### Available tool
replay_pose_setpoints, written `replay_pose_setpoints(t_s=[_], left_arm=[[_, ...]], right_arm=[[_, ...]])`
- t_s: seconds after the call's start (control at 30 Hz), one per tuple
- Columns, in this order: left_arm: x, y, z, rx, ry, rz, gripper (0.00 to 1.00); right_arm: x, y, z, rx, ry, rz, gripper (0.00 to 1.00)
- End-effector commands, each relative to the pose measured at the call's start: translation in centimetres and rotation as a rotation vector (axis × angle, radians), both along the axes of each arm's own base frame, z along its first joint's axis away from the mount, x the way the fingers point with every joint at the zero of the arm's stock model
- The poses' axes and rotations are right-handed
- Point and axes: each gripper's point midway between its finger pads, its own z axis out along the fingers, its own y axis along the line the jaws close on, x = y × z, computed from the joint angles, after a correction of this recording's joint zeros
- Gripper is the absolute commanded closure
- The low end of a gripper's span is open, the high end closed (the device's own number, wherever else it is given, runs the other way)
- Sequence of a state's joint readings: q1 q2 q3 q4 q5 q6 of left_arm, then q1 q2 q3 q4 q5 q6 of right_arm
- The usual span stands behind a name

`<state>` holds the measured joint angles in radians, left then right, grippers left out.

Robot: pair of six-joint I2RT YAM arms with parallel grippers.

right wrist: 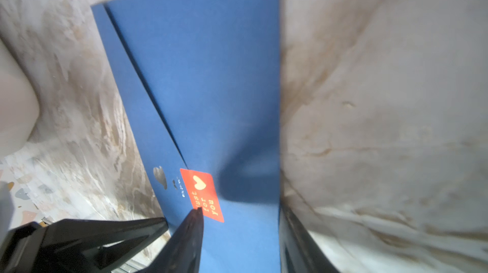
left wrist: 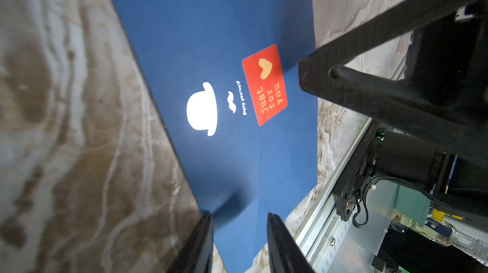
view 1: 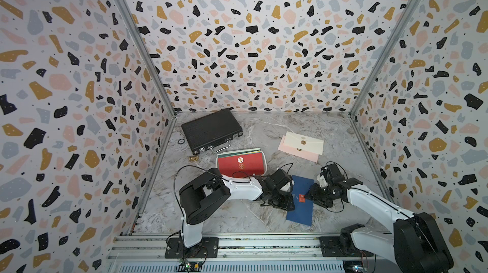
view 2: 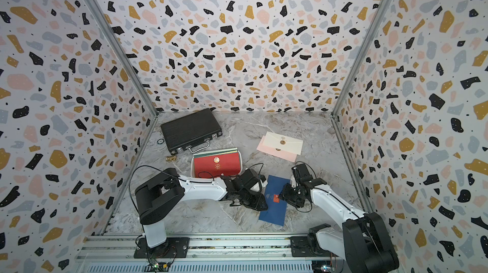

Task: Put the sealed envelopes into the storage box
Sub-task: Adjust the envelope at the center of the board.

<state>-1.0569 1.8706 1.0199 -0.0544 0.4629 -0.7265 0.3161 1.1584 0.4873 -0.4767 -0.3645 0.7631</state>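
A navy envelope point(view 1: 301, 211) point(view 2: 273, 213) with a red sticker point(left wrist: 264, 84) point(right wrist: 202, 195) lies flat on the marble table between my arms. My left gripper point(view 1: 286, 204) point(left wrist: 239, 216) is open and low over its left edge. My right gripper point(view 1: 314, 195) point(right wrist: 240, 209) is open over its right side, one fingertip on the sticker, the other at the envelope's edge. The storage box point(view 1: 217, 164) point(view 2: 192, 168) stands behind the left arm with a red envelope point(view 1: 241, 166) on top of a stack. A cream envelope point(view 1: 303, 141) overlaps a pink envelope point(view 1: 295, 153) at the back right.
A black ribbed briefcase point(view 1: 211, 130) lies at the back left, its handle close to the storage box. A small brass piece point(view 1: 194, 158) and a dark ring point(view 1: 181, 141) sit left of the box. Patterned walls enclose three sides; a metal rail point(view 1: 237, 242) runs along the front.
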Motion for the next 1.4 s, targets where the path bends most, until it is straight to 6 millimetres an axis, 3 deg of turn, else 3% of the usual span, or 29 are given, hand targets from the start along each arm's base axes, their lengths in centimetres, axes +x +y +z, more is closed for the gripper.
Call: replay_pose_setpoints(t_s=[0.0, 0.4, 0.63, 0.87, 1.17, 1.37], left_arm=[[-0.5, 0.5, -2.1, 0.051, 0.012, -0.005, 0.62], [-0.4, 0.8, -2.8, 0.078, 0.003, -0.015, 0.62], [-0.3, 0.9, -3.0, 0.087, -0.004, -0.012, 0.62], [-0.2, 0.9, -3.0, 0.080, -0.013, -0.012, 0.61], [-0.3, 1.0, -3.2, 0.080, -0.009, -0.013, 0.60], [-0.3, 1.0, -3.3, 0.082, -0.009, -0.015, 0.60]], right_arm=[[-0.6, 1.9, 0.8, 0.113, 0.017, 0.021, 0.49], [-1.0, 2.9, 2.5, 0.192, -0.036, 0.087, 0.52], [-1.0, 3.3, 3.0, 0.219, -0.071, 0.125, 0.59], [-1.3, 3.3, 2.0, 0.216, -0.085, 0.154, 0.67], [-1.0, 2.5, 0.7, 0.147, -0.084, 0.168, 0.58], [-0.5, 1.6, 0.5, 0.072, -0.115, 0.200, 0.60]])
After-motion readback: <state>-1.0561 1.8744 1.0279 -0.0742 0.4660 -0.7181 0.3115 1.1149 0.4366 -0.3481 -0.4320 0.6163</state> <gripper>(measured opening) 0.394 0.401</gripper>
